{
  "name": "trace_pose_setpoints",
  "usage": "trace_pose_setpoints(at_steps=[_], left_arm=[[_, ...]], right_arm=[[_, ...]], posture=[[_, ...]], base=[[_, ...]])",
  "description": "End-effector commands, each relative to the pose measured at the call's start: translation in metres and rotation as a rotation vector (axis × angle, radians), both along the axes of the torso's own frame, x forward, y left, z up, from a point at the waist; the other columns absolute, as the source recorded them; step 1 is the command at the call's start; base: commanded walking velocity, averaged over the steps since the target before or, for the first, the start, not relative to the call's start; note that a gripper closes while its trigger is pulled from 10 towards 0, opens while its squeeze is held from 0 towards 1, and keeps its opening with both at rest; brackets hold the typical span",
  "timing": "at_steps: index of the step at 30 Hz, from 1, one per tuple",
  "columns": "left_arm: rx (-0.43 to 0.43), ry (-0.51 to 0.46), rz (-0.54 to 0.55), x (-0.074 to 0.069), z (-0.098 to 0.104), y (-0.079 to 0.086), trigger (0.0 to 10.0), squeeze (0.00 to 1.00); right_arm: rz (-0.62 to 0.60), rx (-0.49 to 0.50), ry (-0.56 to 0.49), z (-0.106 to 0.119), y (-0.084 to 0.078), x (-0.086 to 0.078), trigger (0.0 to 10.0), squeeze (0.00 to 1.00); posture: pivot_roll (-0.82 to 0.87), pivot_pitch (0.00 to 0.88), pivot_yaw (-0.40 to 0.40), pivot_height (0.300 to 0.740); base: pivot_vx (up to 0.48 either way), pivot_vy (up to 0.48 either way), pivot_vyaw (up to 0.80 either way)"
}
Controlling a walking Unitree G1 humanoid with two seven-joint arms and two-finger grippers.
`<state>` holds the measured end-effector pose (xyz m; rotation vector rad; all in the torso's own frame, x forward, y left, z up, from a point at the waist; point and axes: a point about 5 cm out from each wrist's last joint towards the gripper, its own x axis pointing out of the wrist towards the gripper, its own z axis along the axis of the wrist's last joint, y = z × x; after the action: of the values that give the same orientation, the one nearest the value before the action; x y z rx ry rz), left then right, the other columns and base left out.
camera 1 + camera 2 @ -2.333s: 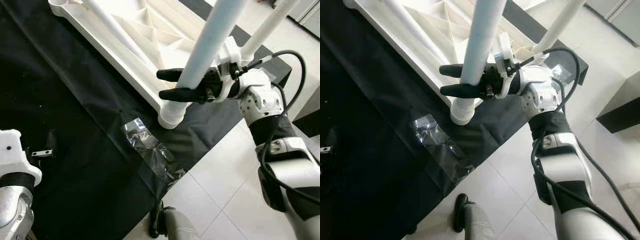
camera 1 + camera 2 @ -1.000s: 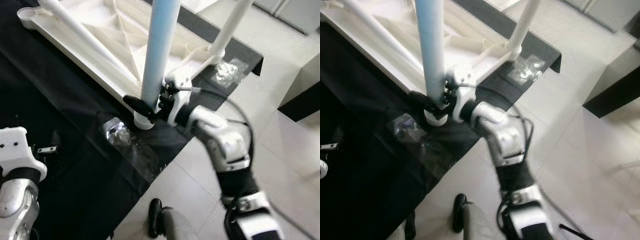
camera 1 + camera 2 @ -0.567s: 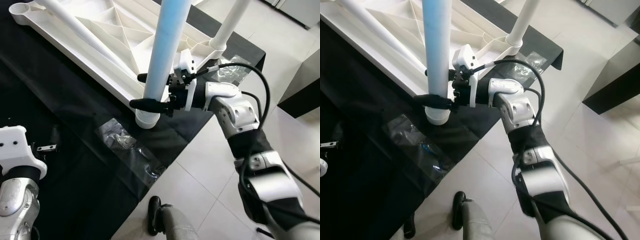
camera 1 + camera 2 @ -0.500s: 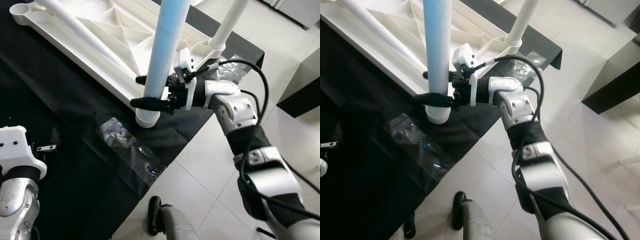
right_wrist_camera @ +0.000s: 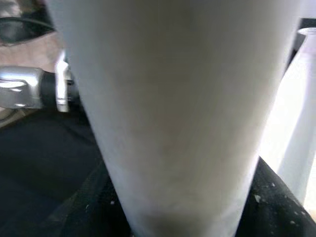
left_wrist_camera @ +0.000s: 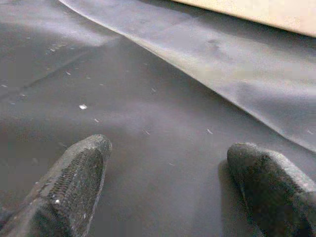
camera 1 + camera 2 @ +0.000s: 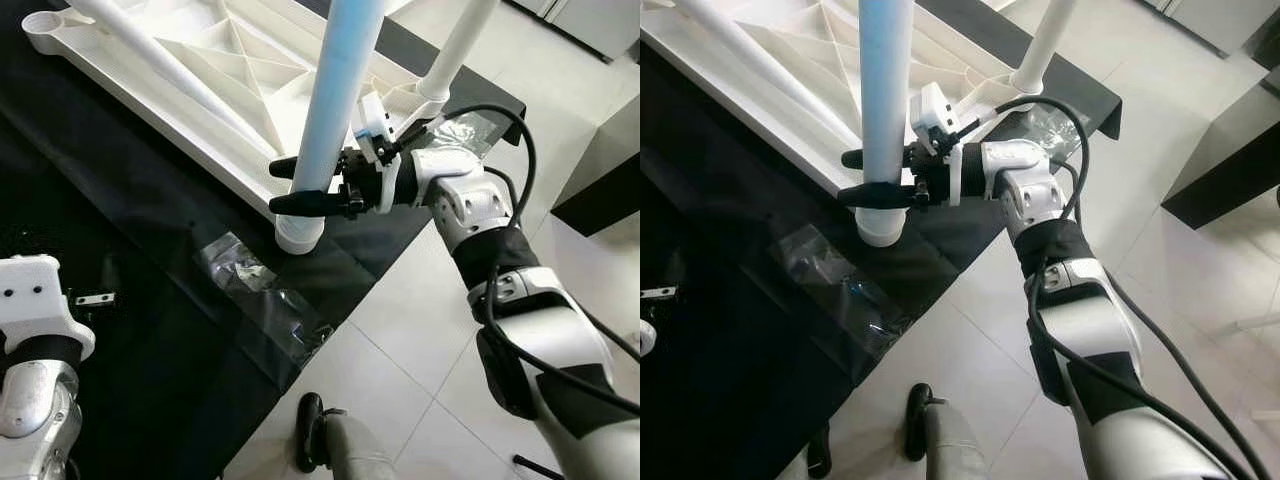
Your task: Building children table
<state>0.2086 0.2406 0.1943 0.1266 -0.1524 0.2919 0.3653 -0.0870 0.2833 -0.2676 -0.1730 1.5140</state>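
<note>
The table leg (image 7: 335, 100) stands in the corner socket of the upturned tabletop (image 7: 200, 70), mid-frame, my right gripper (image 7: 300, 185) clamped around it. If I twist off-axis it could jam or tip. That corner lies just short of the black sheet's (image 7: 130, 250) edge; open floor (image 7: 420, 340) lies lower right. My left gripper (image 6: 163, 182) hangs spread apart.

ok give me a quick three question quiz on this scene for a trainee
1. True or false: the right hand has its two black fingers on either side of the upright pale blue-white plastic table leg.
2. What lies on the black sheet near the socket at that leg's foot? A) a crumpled clear plastic bag B) a red screwdriver C) a folded towel
3. Fill in: the upside-down white ribbed plastic tabletop lies on the ____ sheet.

Key: 1 true. 2 A, the crumpled clear plastic bag. 3 black.
</note>
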Motion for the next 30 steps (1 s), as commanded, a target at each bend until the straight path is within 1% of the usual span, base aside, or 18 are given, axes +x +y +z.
trace_pose_setpoints(at_steps=[1, 2, 3, 4, 5, 6, 7, 8, 13, 14, 15, 18, 21, 22, 26, 28, 29, 30], left_arm=[[0.002, 0.027, -0.037, -0.011, -0.007, -0.011, 10.0, 0.00], [0.002, 0.027, -0.037, -0.011, -0.007, -0.011, 10.0, 0.00], [-0.008, 0.042, -0.059, -0.016, -0.011, -0.016, 10.0, 0.00], [-0.008, 0.042, -0.059, -0.016, -0.011, -0.016, 10.0, 0.00], [-0.028, 0.055, -0.082, -0.021, -0.014, -0.023, 10.0, 0.00], [-0.043, 0.070, -0.101, -0.025, -0.018, -0.029, 10.0, 0.00], [-0.043, 0.070, -0.101, -0.025, -0.018, -0.029, 10.0, 0.00], [-0.052, 0.082, -0.118, -0.027, -0.022, -0.034, 10.0, 0.00], [-0.046, 0.083, -0.132, -0.026, -0.023, -0.037, 10.0, 0.00], [-0.029, 0.078, -0.153, -0.023, -0.023, -0.039, 10.0, 0.00], [-0.006, 0.073, -0.172, -0.018, -0.024, -0.040, 10.0, 0.00], [0.009, 0.070, -0.183, -0.014, -0.024, -0.040, 10.0, 0.00], [0.011, 0.064, -0.176, -0.010, -0.026, -0.037, 10.0, 0.00], [0.005, 0.061, -0.168, -0.009, -0.027, -0.036, 10.0, 0.00], [0.006, 0.055, -0.166, -0.007, -0.027, -0.037, 10.0, 0.00], [0.012, 0.055, -0.173, -0.004, -0.027, -0.037, 10.0, 0.00], [0.012, 0.055, -0.173, -0.004, -0.027, -0.037, 10.0, 0.00], [0.014, 0.056, -0.175, -0.003, -0.028, -0.037, 10.0, 0.00]], right_arm=[[-0.294, -0.015, 0.148, -0.045, -0.015, -0.001, 0.0, 0.00], [-0.294, -0.015, 0.148, -0.045, -0.015, -0.001, 0.0, 0.00], [-0.722, -0.013, 0.174, -0.074, -0.014, -0.002, 0.0, 0.00], [-0.722, -0.013, 0.174, -0.074, -0.014, -0.002, 0.0, 0.00], [-0.937, -0.047, 0.265, -0.107, -0.014, -0.027, 0.0, 0.00], [-1.109, -0.056, 0.278, -0.123, -0.017, -0.051, 0.0, 0.00], [-1.109, -0.056, 0.278, -0.123, -0.017, -0.051, 0.0, 0.00], [-1.177, -0.044, 0.315, -0.132, -0.016, -0.067, 0.0, 0.00], [-1.159, -0.015, 0.324, -0.131, -0.009, -0.070, 0.0, 0.00], [-1.149, 0.015, 0.310, -0.128, -0.002, -0.063, 0.0, 0.00], [-1.119, 0.018, 0.315, -0.127, 0.005, -0.054, 10.0, 0.00], [-1.101, 0.017, 0.316, -0.126, 0.008, -0.048, 10.0, 0.00], [-1.056, 0.069, 0.320, -0.117, 0.013, -0.042, 10.0, 0.00], [-0.964, 0.111, 0.316, -0.108, 0.018, -0.041, 10.0, 1.00], [-0.858, 0.187, 0.287, -0.088, 0.023, -0.042, 10.0, 1.00], [-0.605, 0.190, 0.251, -0.069, 0.026, -0.041, 10.0, 1.00], [-0.605, 0.190, 0.251, -0.069, 0.026, -0.041, 10.0, 1.00], [-0.466, 0.148, 0.185, -0.061, 0.023, -0.038, 10.0, 1.00]], posture=[[-0.04, 0.264, -0.190, 0.740], [-0.04, 0.264, -0.190, 0.740], [-0.05, 0.261, -0.191, 0.740], [-0.05, 0.261, -0.191, 0.740], [-0.05, 0.259, -0.180, 0.740], [-0.06, 0.261, -0.176, 0.740], [-0.06, 0.261, -0.176, 0.740], [-0.07, 0.259, -0.160, 0.740], [-0.07, 0.248, -0.156, 0.740], [-0.06, 0.239, -0.158, 0.740], [-0.06, 0.223, -0.162, 0.740], [-0.06, 0.221, -0.163, 0.740], [-0.05, 0.213, -0.162, 0.740], [-0.04, 0.211, -0.162, 0.740], [-0.04, 0.209, -0.161, 0.740], [-0.03, 0.205, -0.157, 0.740], [-0.03, 0.205, -0.157, 0.740], [-0.03, 0.204, -0.156, 0.740]], base=[[0.000, 0.000, 0.00], [0.000, 0.000, 0.00], [0.000, 0.000, 0.00], [0.000, 0.000, 0.00], [0.000, 0.000, 0.00], [0.000, 0.000, 0.00], [0.000, 0.000, 0.00], [0.000, 0.000, 0.00], [0.000, 0.000, 0.00], [0.000, 0.000, 0.00], [0.000, 0.000, 0.00], [0.000, 0.000, 0.00], [0.000, 0.000, 0.00], [0.000, 0.000, 0.00], [0.000, 0.000, 0.00], [0.000, 0.000, 0.00], [0.000, 0.000, 0.00], [0.000, 0.000, 0.00]])
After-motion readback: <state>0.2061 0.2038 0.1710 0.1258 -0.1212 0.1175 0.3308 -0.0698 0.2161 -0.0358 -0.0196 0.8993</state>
